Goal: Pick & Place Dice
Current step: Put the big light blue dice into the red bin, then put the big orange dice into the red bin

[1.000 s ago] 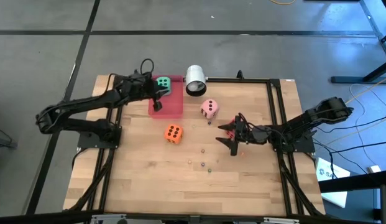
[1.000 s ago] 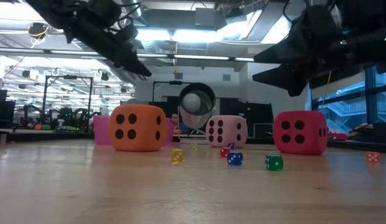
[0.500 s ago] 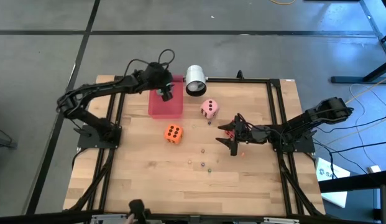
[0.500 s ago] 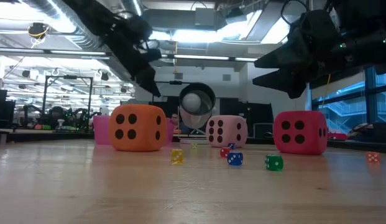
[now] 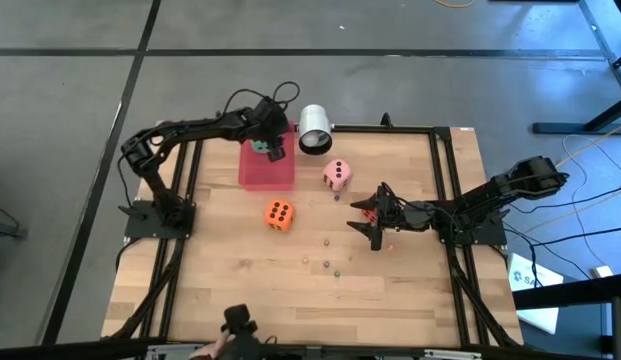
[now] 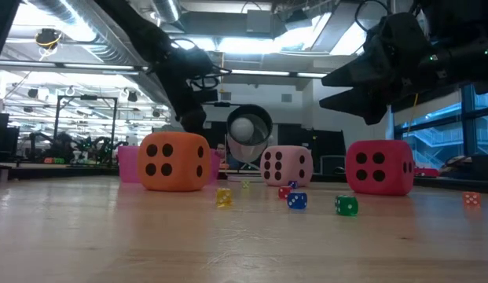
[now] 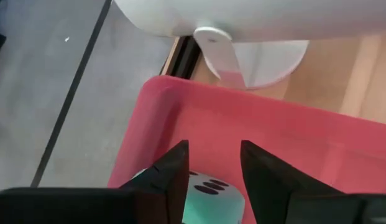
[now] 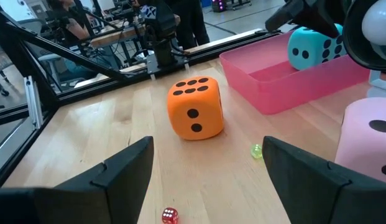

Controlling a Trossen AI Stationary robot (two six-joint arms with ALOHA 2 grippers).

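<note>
My left gripper (image 5: 271, 150) reaches down toward the pink tray (image 5: 266, 172) and is part open above the green die (image 5: 258, 147), which also shows in the right wrist view as the green die (image 8: 307, 50). The orange die (image 5: 279, 213), pink die (image 5: 337, 173) and red die (image 6: 379, 167) each rest on a flat face on the table. My right gripper (image 5: 375, 224) hangs open above the red die, mostly covering it from above. In the low view the orange die (image 6: 174, 161) hides the tray's inside. My left gripper hovers over the green die (image 7: 208, 190) with its two fingers (image 7: 174, 174) part open, coming from above and pointing down. The die shows below and between the fingers and bulges past one of them. It sits inside the tray; whether it touches the tray floor I cannot tell.
A white cylinder (image 5: 314, 128) lies just beyond the tray's far right corner. Several tiny dice (image 6: 297, 200) are scattered on the wood near the table's middle. A black frame (image 5: 445, 180) edges the table. A hand with a dark object (image 5: 235, 328) shows at the near edge.
My left gripper has come down from high above the table to just above the pink tray, shifting a little toward the table's right, its elbow swinging up and back. The green die was already in the tray. The right arm has kept still.
</note>
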